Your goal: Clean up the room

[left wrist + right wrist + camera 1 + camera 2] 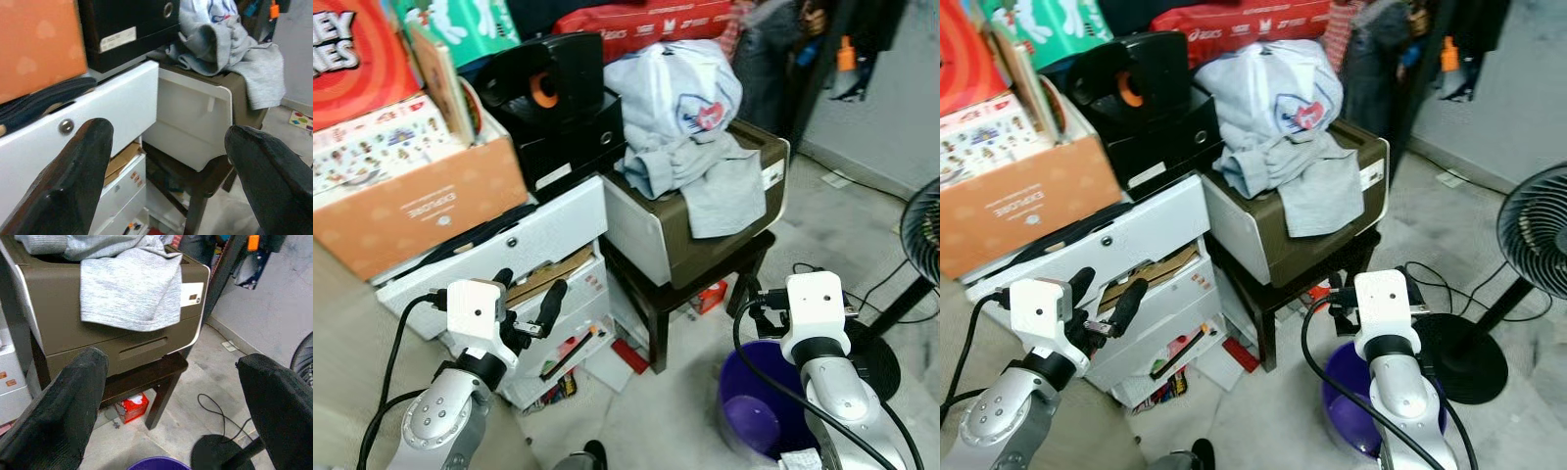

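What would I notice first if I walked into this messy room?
Probably the grey clothes heaped on the brown printer, which sits on a dark stool. Beside it, white drawers hang open under an orange box, and a purple bucket stands on the floor by the right gripper.

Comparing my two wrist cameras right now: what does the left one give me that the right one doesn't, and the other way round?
Left wrist alone: the white drawer front with its round knob, the orange box and the black box above it. Right wrist alone: the red carton under the dark stool, the fan base, the purple bucket rim. Both: the grey clothes draped over the brown printer, seen between open fingers.
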